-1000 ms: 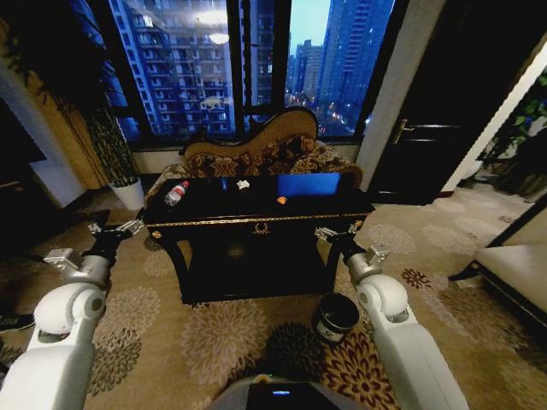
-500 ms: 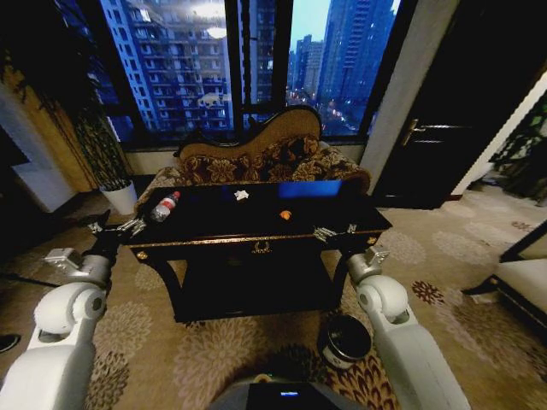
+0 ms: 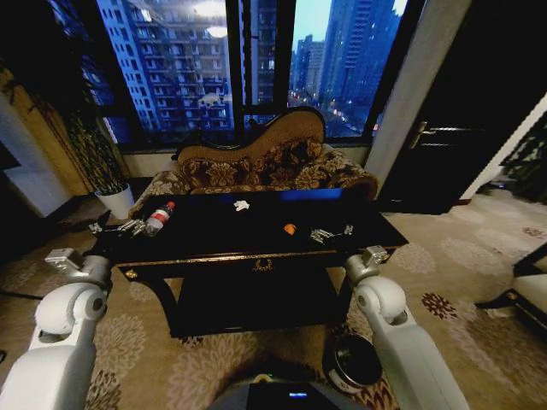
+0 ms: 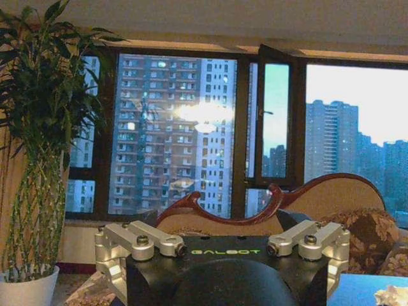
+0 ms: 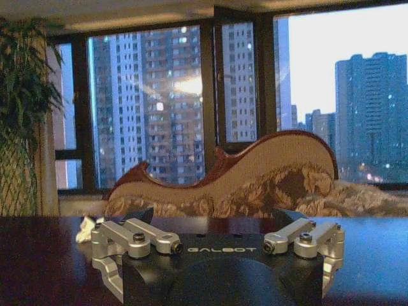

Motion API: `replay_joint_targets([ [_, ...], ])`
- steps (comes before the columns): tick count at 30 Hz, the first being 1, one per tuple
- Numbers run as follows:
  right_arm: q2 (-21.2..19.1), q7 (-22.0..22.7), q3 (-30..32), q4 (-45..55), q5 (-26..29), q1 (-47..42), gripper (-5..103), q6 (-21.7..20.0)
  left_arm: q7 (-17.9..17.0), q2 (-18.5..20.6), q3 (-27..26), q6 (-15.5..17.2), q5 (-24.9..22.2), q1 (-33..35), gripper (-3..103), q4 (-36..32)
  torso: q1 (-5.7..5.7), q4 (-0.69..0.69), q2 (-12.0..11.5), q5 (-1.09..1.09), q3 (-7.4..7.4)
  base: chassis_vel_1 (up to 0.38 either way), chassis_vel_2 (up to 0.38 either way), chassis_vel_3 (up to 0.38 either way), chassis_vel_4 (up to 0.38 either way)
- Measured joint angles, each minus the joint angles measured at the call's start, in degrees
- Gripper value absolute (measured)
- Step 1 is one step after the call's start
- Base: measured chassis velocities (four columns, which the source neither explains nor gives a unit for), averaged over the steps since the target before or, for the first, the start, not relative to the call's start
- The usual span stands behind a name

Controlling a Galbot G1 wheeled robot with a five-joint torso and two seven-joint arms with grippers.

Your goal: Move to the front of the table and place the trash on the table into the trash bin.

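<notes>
The black table (image 3: 214, 256) with gold trim stands right in front of me. On its top lie a clear bottle (image 3: 156, 218) with a red cap at the left end, a white paper wad (image 3: 242, 205) farther back, and an orange wrapper bit (image 3: 290, 228) near the front. My left gripper (image 3: 115, 227) hangs open at the table's left end, just beside the bottle. Open too, my right gripper (image 3: 332, 233) hovers over the front right of the top, close beside the wrapper. The dark round trash bin (image 3: 355, 363) sits on the carpet under my right arm. The paper wad (image 5: 86, 228) also shows beyond my right gripper (image 5: 217, 248).
A patterned curved-back sofa (image 3: 265, 162) stands behind the table under the big windows. A tall plant in a white pot (image 3: 115, 201) is at the back left, a dark door (image 3: 436, 145) at the right. Patterned carpet surrounds the table.
The whole head view has shifted: the camera has come nearer the table. The table looks larger and both grippers now reach its top. The bin sits lower in the picture.
</notes>
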Motion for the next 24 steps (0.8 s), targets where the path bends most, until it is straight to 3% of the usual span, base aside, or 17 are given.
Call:
replay_joint_targets([
  [8,-1.1,0.0,-3.8,-0.8,1.2,2.7,100,-3.5,0.0,-0.8,0.3,0.0,0.7,0.0,100,-0.2,-0.08,0.02,0.0,0.00,-0.03,0.000,0.000,0.000,0.000],
  [24,-1.8,0.0,-10.5,-13.1,3.0,15.0,100,-8.1,0.0,-1.9,-0.6,0.1,1.3,1.0,100,-1.9,-0.03,0.00,0.0,0.00,-0.01,0.000,0.000,0.000,0.000],
])
